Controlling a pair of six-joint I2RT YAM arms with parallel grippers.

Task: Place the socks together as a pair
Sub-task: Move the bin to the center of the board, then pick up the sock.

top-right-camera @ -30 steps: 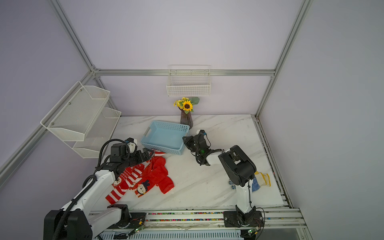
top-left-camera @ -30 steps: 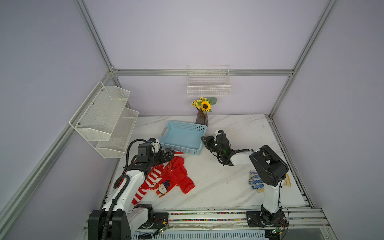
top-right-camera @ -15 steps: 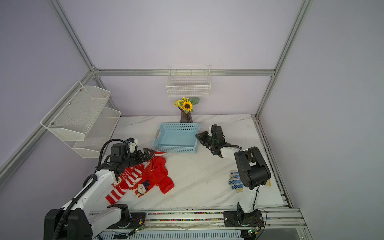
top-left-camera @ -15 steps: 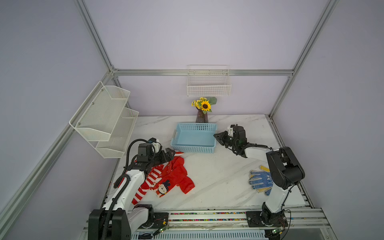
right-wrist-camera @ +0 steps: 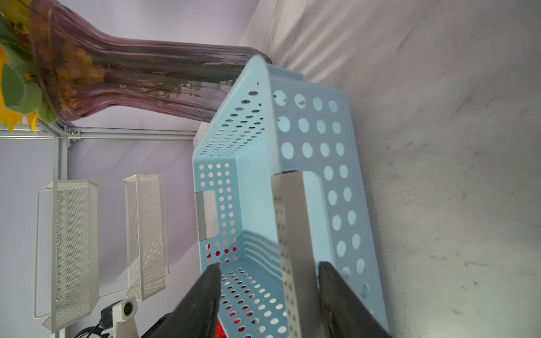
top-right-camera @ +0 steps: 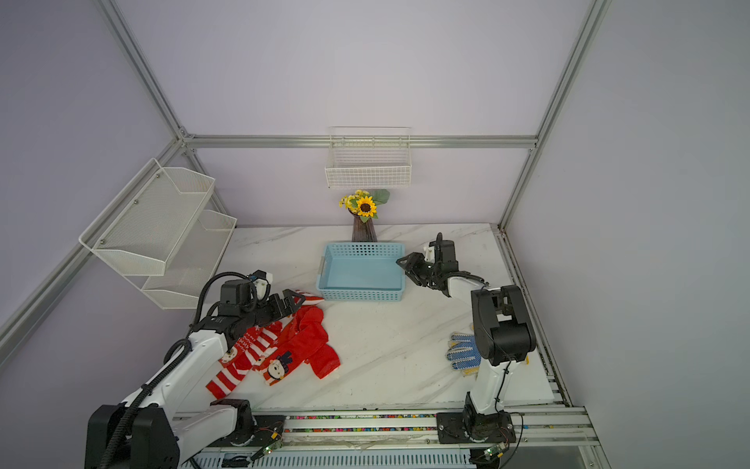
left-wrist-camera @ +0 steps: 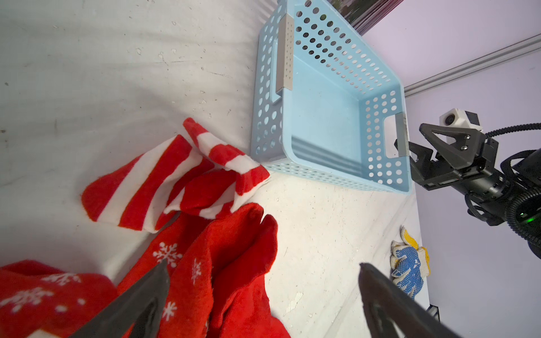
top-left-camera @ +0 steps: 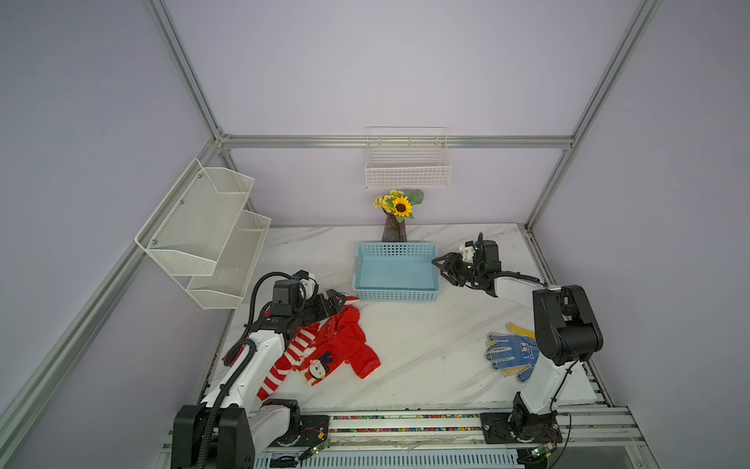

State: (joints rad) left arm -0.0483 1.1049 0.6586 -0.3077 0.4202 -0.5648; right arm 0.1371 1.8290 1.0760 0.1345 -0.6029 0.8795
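Pincers differ: the left pincer is spread wide and grips nothing, hanging just above the red socks. These lie heaped together on the left side of the marble table, with a striped one just beside the blue basket. The right pincer is partly open, its fingers astride the grey handle on the basket's end wall, not clamped. Dotted gloves lie near the right arm's base. A vase of sunflowers stands behind the basket. A wire rack and mesh shelves hang on lilac walls.
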